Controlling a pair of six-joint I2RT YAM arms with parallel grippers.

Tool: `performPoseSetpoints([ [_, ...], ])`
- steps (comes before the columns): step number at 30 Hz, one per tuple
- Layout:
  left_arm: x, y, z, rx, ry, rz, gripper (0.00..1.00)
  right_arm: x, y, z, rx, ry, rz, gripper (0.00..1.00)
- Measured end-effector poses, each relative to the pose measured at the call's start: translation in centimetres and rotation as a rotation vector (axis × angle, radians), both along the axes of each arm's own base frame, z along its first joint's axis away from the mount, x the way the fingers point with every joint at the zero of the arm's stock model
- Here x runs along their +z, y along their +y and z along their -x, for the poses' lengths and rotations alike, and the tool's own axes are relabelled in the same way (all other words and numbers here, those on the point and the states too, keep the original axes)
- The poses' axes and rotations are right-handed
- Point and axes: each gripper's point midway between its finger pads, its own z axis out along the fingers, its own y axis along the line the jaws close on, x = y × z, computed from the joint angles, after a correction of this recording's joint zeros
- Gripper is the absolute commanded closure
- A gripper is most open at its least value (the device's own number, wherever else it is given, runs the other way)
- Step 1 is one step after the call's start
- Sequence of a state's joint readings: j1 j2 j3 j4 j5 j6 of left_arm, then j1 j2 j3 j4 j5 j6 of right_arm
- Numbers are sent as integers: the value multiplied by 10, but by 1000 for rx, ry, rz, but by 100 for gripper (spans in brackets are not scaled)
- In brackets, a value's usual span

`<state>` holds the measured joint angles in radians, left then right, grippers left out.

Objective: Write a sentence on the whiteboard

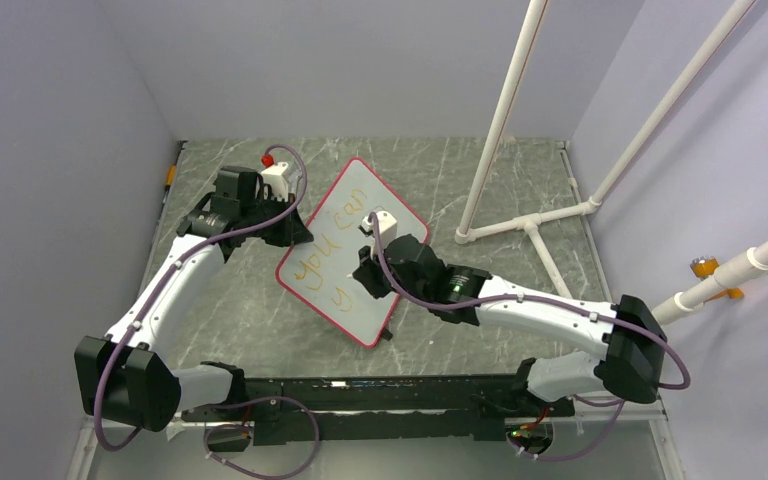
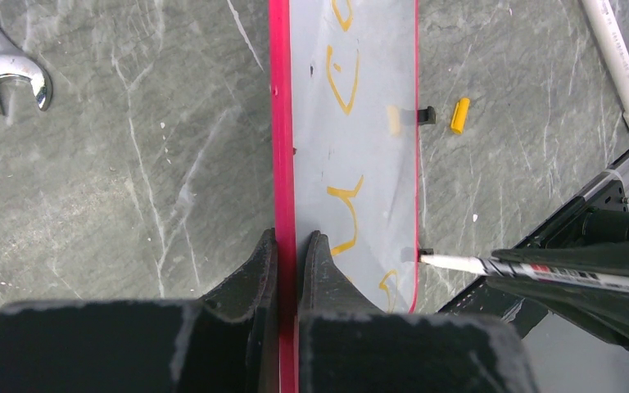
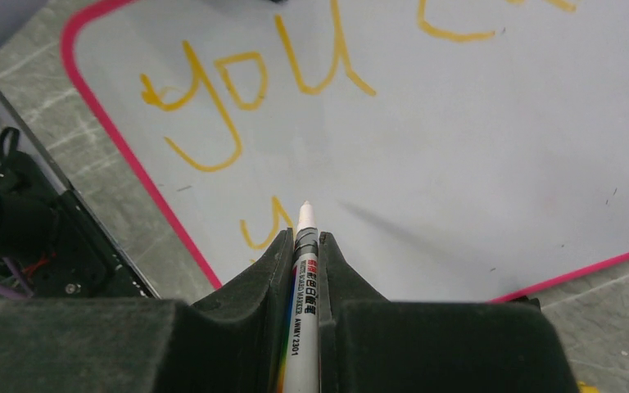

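The whiteboard (image 1: 360, 200), white with a red-pink frame, is held up slanted over the table between the arms. On it the sentence (image 1: 326, 245) in orange marker reads "you can", with a lone "y" (image 3: 266, 225) below. My left gripper (image 2: 289, 244) is shut on the whiteboard's red edge (image 2: 281, 123), one finger on each side. My right gripper (image 3: 305, 243) is shut on a white marker (image 3: 304, 282). The marker's tip (image 3: 306, 210) points at the board just right of the "y"; whether it touches cannot be told. The left wrist view shows the marker (image 2: 491, 264) at the board's far edge.
A steel wrench (image 2: 2, 72) lies on the marble table left of the board, and a yellow cap (image 2: 459, 115) lies right of it. A white pipe frame (image 1: 530, 225) stands at the back right. The black base rail (image 1: 380, 395) runs along the near edge.
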<state>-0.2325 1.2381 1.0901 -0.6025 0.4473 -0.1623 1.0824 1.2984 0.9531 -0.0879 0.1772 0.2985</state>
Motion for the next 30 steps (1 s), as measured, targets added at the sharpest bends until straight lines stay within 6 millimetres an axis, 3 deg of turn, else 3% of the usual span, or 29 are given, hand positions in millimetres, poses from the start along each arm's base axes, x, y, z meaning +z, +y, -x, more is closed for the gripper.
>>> performPoseSetpoints([
  [4, 0, 0, 0, 0, 0, 0, 100, -18, -3, -5, -12, 24, 35, 100],
  [14, 0, 0, 0, 0, -1, 0, 100, -40, 4, -6, 1, 65, 65, 100],
  [30, 0, 1, 0, 2, -1, -4, 100, -41, 7, -4, 17, 80, 51, 100],
])
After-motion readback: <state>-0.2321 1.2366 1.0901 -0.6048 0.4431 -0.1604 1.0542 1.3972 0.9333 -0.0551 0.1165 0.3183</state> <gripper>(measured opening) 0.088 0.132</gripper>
